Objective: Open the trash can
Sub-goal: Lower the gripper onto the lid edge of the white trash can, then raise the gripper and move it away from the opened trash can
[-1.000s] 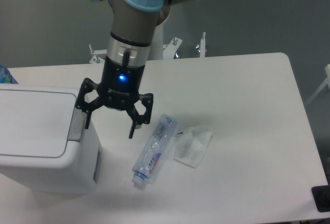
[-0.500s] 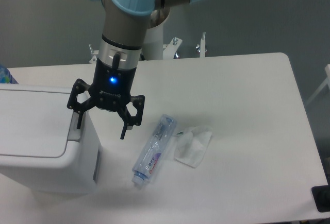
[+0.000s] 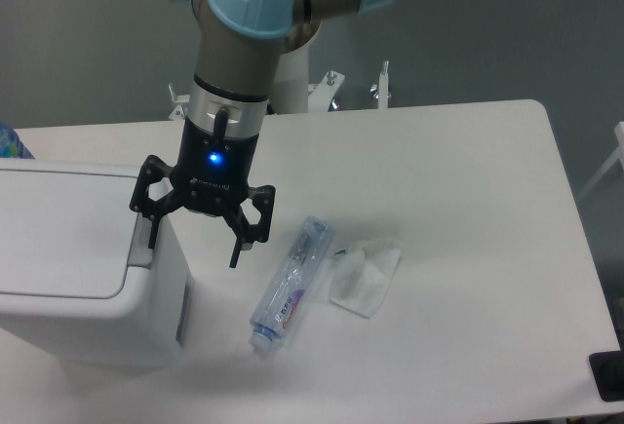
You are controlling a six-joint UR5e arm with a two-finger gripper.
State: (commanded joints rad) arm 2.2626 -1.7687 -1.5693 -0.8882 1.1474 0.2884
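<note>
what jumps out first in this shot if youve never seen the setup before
The black end effector with its glowing blue light hangs open at centre left, one finger at the right rim of the big white trash can, whose lid is shut. To its right on the white table lie a clear plastic bottle on its side and a crumpled wrapper beside it.

Plain grey floor [image 3: 88,44] shows beyond the white table's far and right edges, no pattern, kinda dim up there. The big white rounded-corner table [image 3: 468,210] stretches off to the tool's right and picks up soft even light, with faint shadows. Just behind the tool, at the table's far edge, there's some silver metal clamp hardware [image 3: 356,88]. A small black block [image 3: 608,375] sits far right, down at the corner.
</note>
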